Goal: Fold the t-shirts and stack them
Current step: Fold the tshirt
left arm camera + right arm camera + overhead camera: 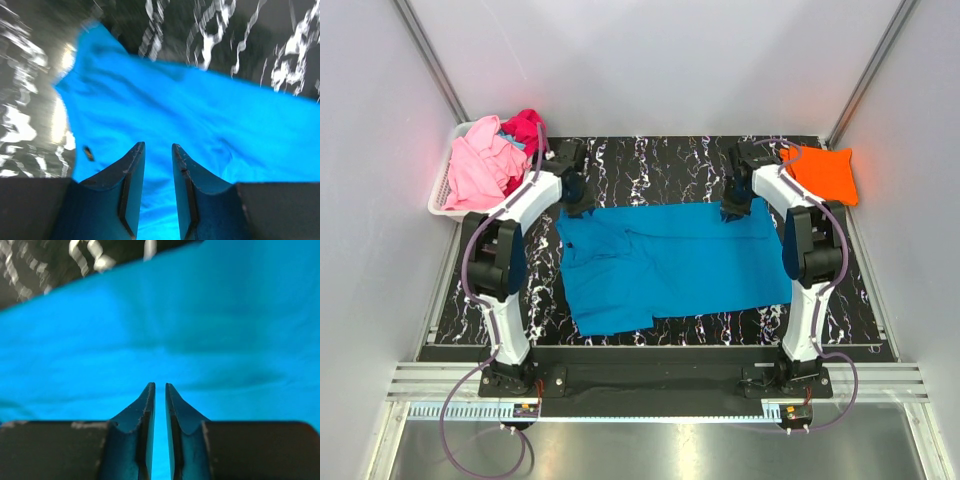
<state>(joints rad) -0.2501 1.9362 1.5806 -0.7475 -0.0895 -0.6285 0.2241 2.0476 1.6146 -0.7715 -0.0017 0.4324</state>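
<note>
The bright turquoise-blue cotton t-shirt (670, 265) is lying flat on the black marbled worktop (660, 165). Its long axis is running from the left claw (577, 207) across to the right claw (735, 211). The wider, doubled-over end is sitting below the left claw; which end is the neck I cannot tell. Both claws are hovering at its far edge with jaws slightly apart, gripping nothing. As I judge it, the danger is one claw pinching a single layer while the other is missing the edge, pulling the fold crooked.
</note>
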